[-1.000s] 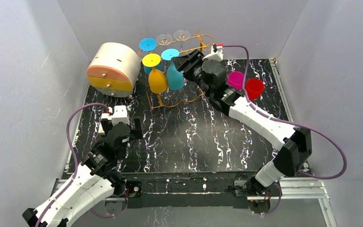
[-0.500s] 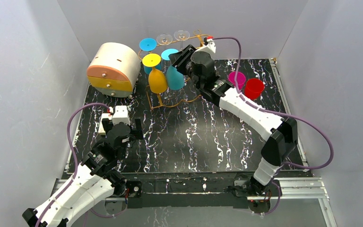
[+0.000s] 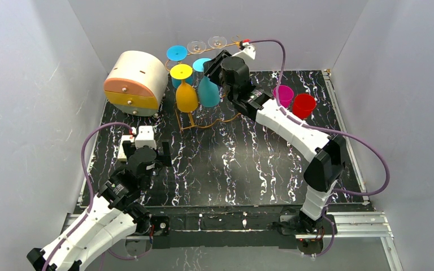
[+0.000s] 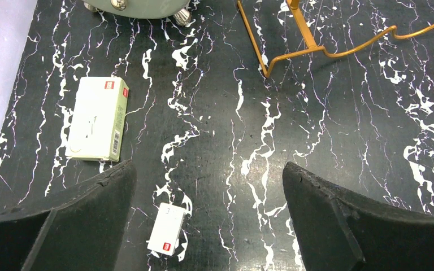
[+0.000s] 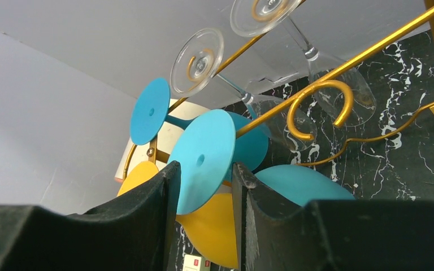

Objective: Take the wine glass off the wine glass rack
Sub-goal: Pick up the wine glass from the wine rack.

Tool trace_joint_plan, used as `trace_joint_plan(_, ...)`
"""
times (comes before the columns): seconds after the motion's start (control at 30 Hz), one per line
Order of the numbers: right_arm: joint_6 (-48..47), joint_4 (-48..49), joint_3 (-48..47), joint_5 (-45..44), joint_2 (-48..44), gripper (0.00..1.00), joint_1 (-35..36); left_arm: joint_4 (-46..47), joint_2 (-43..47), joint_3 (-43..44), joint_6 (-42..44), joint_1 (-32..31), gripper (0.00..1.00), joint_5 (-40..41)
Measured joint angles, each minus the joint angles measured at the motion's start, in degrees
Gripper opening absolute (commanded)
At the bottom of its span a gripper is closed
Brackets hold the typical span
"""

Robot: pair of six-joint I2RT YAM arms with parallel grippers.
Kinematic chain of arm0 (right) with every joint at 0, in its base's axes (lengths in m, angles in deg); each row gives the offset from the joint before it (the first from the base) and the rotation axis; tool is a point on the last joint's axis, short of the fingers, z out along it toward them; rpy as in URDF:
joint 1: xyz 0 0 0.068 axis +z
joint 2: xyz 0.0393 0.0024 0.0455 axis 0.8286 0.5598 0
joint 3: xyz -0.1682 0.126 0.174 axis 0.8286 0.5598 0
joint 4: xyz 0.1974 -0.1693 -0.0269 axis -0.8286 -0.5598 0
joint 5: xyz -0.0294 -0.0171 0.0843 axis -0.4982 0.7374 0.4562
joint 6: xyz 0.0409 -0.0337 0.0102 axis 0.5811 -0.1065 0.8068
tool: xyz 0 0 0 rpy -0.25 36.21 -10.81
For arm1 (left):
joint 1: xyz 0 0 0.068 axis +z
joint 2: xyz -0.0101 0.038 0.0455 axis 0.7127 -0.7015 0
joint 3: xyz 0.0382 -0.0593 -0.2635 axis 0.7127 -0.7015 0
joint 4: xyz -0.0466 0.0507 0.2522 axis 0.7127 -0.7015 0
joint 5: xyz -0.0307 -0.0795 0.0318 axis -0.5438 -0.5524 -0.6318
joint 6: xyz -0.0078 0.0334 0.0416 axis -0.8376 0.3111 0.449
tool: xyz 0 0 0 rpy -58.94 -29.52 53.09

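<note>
Jaws of the right gripper (image 3: 212, 63) are closing on the round foot of the turquoise plastic wine glass (image 3: 208, 93), which hangs bowl-down in the golden wire rack (image 3: 220, 119) at the far side. The left gripper (image 4: 209, 175) gapes wide over the black marbled table (image 4: 316, 141), well short. From the right wrist, both fingers (image 5: 158, 203) flank the foot, so I'd expect the glass to slide out along the rail.

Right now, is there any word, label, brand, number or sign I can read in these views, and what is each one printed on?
No text is legible in any view.
Pale box, left wrist view: a red logo mark at one corner and a barcode strip along one edge; the lettering is too small to read.
Small white box, same view: a red logo mark, too small to read.
Nothing else shows any print.
</note>
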Motion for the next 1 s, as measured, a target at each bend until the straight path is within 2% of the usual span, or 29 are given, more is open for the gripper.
trace_joint_plan(0.2,-1.05,-0.26,-1.20,-0.85,1.64,0.35,0.00,0.33,-0.39,0.07,0.17,0.00,0.98,-0.22)
trace_joint_plan(0.3,-2.21,-0.68,-2.80,-1.36,2.73,0.35,0.00,0.66,-0.55,0.11,0.37,0.00,0.98,-0.48)
trace_joint_plan(0.47,-4.07,-1.66,-4.66,-2.38,3.78,0.44,0.00,0.79,-1.42,0.22,0.76,0.00,0.98,-1.46)
trace_joint_plan(0.63,-5.05,-2.12,-5.35,-3.58,4.04,0.43,0.00,0.85,-2.40,0.44,1.09,0.00,0.98,-2.16)
trace_joint_plan(0.83,-7.52,-4.15,-8.72,-4.44,5.11,0.19,0.00,0.87,-2.67,0.63,1.44,0.00,0.98,-3.19)
trace_joint_plan(1.0,-7.04,-3.96,-8.76,-4.26,5.11,0.03,0.00,0.94,-3.08,0.63,1.46,0.00,0.98,-3.56)
